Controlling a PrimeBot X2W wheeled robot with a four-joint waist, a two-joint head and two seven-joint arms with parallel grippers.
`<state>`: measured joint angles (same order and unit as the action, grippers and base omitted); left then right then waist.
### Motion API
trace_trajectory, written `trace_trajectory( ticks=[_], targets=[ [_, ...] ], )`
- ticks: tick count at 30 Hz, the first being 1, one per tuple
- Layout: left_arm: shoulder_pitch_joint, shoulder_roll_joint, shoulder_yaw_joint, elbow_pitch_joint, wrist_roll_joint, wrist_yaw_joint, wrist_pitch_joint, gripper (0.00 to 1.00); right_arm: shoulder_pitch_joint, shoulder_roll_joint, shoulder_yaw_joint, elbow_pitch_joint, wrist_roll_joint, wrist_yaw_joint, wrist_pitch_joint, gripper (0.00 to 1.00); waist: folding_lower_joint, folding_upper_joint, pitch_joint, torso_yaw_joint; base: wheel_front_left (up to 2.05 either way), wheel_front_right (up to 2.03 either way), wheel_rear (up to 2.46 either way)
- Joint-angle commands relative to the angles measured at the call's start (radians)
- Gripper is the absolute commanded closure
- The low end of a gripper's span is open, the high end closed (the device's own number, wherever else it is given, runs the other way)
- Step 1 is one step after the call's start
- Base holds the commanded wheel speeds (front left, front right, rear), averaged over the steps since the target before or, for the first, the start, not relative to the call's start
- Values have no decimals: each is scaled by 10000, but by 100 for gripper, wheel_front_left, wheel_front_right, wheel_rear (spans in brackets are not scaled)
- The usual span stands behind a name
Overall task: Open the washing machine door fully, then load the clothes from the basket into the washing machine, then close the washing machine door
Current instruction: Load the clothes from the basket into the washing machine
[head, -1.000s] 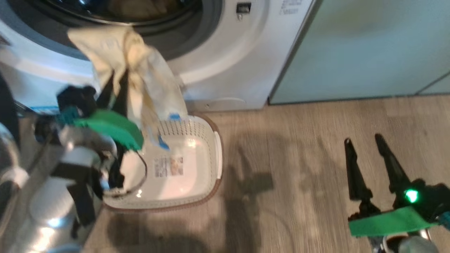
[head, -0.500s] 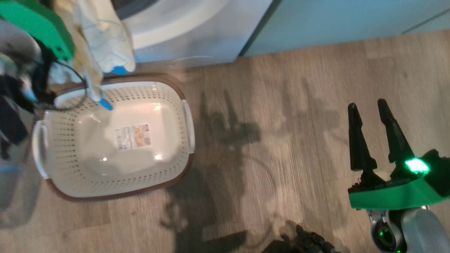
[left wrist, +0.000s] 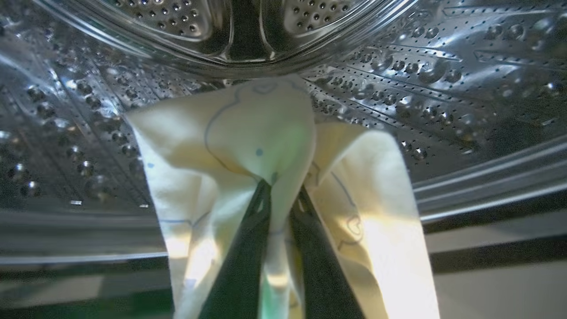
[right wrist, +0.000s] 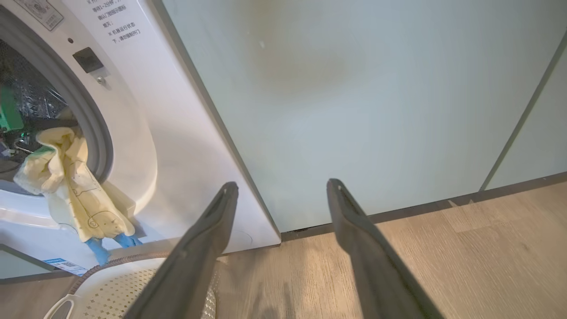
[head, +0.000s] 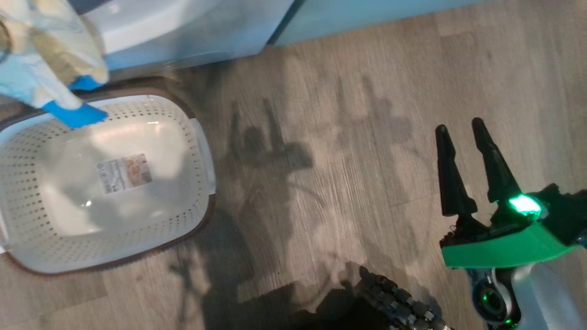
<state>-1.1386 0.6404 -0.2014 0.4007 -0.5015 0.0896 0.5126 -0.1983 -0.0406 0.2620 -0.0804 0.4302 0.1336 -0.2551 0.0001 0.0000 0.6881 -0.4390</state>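
Head view: cream basket [head: 181,133] on wood floor [head: 348,68].

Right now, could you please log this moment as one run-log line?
phase: loading | left gripper: shut on clothes, at drum mouth | right gripper: open, empty | basket: looks empty
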Motion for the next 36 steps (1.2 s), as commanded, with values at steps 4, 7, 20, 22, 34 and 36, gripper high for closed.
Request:
trace_trajectory(
  ticks=[4,7,20,22,34,36],
  targets=[
    [-1173,1051,384,63,345,12,11,100,-30,-97,471,-263,285,-29,-66,0,-1,0,381,-577,0,0,0],
    [-1579,1180,463,286,447,-36,-456,100,-73,-97,832,-275,218,-29,-66,0,-1,0,535,-766,0,0,0],
    [-3247,1249,-120,1031,1797,-74,-3265,100,-162,-97,1181,-433,97,-29,-66,0,-1,0,807,-957,0,0,0],
    [-3902,1181,-349,1304,2161,-122,-4021,100,-204,-97,1232,-430,85,-29,-66,0,-1,0,843,-985,0,0,0],
    [-5171,583,-870,2842,2463,-314,-5058,100,-316,-97,1288,-552,77,-29,-66,0,-1,0,1004,-832,0,0,0],
    [-5147,531,-879,3052,2358,-352,-4843,100,-346,-97,1277,-549,71,-29,-66,0,-1,0,1024,-786,0,0,0]
  ],
)
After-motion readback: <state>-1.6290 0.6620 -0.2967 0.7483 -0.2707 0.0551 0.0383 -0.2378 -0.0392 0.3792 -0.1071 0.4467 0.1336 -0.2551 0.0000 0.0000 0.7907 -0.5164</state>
